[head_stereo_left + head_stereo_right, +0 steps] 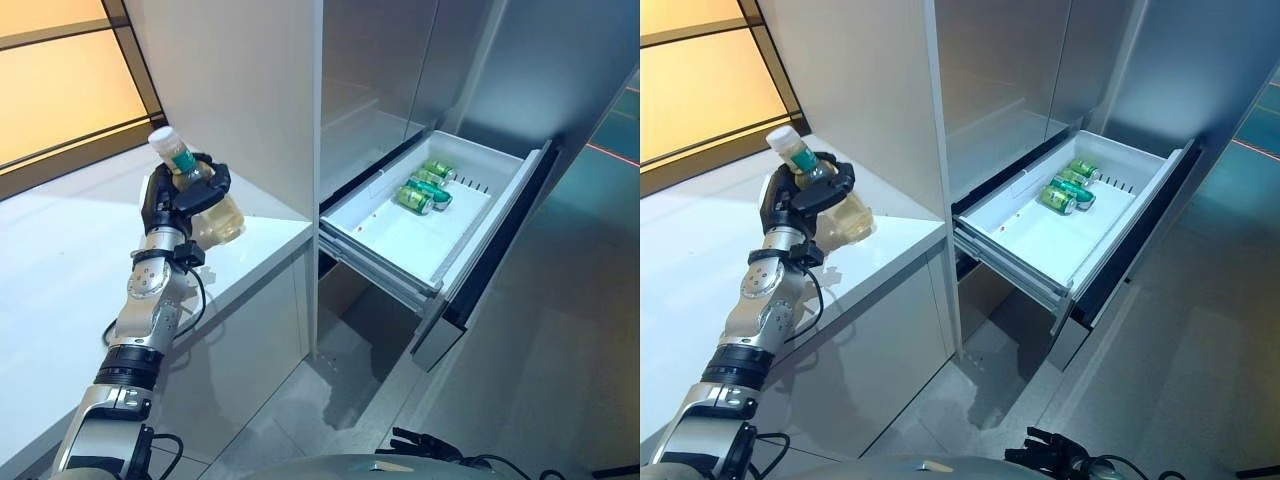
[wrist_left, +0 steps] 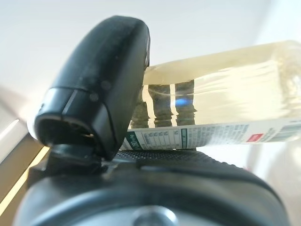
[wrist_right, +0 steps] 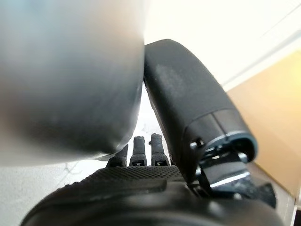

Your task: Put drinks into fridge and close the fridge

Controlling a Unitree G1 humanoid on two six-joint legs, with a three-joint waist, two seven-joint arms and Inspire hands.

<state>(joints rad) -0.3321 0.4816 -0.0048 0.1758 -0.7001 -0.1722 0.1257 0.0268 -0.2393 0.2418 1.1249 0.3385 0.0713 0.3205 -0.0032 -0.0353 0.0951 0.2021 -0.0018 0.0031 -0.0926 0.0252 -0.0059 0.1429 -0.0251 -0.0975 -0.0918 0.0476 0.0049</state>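
Note:
My left hand (image 1: 185, 195) is shut on a clear bottle (image 1: 218, 218) of pale yellow drink with a white cap and a green label. It holds the bottle tilted, cap up, just above the white counter (image 1: 60, 250) beside the fridge's side wall. In the left wrist view the thumb (image 2: 99, 94) presses on the bottle (image 2: 225, 108). The fridge drawer (image 1: 400, 282) is pulled out to the right, white inside, with green cans (image 1: 425, 190) lying at its far end. My right hand (image 1: 425, 445) hangs low with relaxed fingers (image 3: 141, 150), holding nothing.
The tall grey fridge wall (image 1: 250, 90) stands between the counter and the drawer. The drawer's dark front panel (image 1: 500, 250) juts out over the grey floor (image 1: 560, 380). The near half of the drawer's floor (image 1: 400, 245) is bare.

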